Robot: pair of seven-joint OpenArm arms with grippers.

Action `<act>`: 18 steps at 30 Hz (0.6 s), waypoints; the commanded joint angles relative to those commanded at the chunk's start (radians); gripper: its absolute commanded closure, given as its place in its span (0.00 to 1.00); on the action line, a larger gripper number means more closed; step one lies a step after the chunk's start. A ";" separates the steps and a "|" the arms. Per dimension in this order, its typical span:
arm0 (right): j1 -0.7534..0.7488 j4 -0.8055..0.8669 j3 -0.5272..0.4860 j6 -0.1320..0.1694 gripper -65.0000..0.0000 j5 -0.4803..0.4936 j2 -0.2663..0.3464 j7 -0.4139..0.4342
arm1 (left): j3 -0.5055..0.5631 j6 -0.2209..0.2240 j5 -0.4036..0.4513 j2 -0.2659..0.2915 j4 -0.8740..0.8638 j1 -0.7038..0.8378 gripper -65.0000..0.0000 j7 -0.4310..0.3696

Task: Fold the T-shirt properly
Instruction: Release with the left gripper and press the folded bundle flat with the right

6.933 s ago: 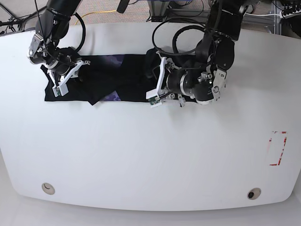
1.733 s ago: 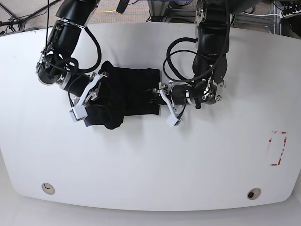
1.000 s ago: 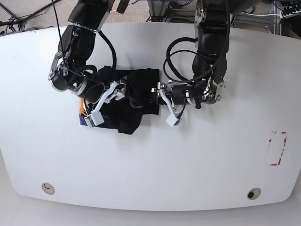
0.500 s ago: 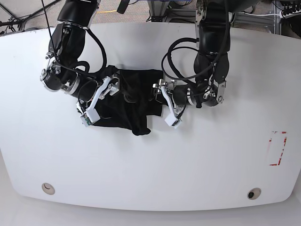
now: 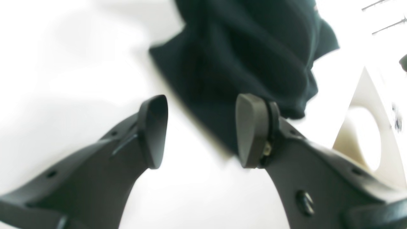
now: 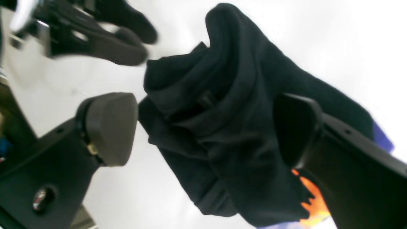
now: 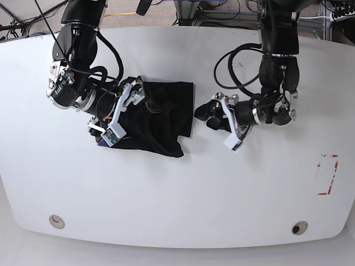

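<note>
The black T-shirt lies bunched in a rough rectangle on the white table, left of centre. My right gripper is at the shirt's left end. In the right wrist view its jaws stand wide apart with folds of the shirt between them, and a purple and orange bit shows underneath. My left gripper is just right of the shirt, off the cloth. In the left wrist view it is open and empty, with the shirt's edge just beyond its fingertips.
A red-outlined mark is on the table at the right. Two round holes sit near the front edge. Cables and stands are behind the table's far edge.
My left gripper has moved right, away from the shirt. The shirt's right edge lies about where it was. My right gripper stays at the left end.
</note>
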 joint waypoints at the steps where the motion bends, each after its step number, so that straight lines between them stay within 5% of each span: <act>1: 0.000 0.000 -0.014 0.000 0.00 -0.014 0.000 0.003 | -0.023 0.000 -0.003 -0.017 0.011 0.014 0.50 0.003; 7: 0.008 -0.005 -0.155 0.000 0.07 -0.170 -0.003 0.098 | -0.143 0.000 -0.009 -0.141 0.021 0.075 0.50 0.005; 12: 0.008 -0.028 -0.275 0.000 0.08 -0.339 -0.015 0.175 | -0.207 0.000 -0.008 -0.186 0.021 0.110 0.50 0.005; 18: 0.009 -0.106 -0.288 0.000 0.08 -0.499 -0.092 0.206 | -0.210 0.000 -0.005 -0.206 0.021 0.141 0.50 0.002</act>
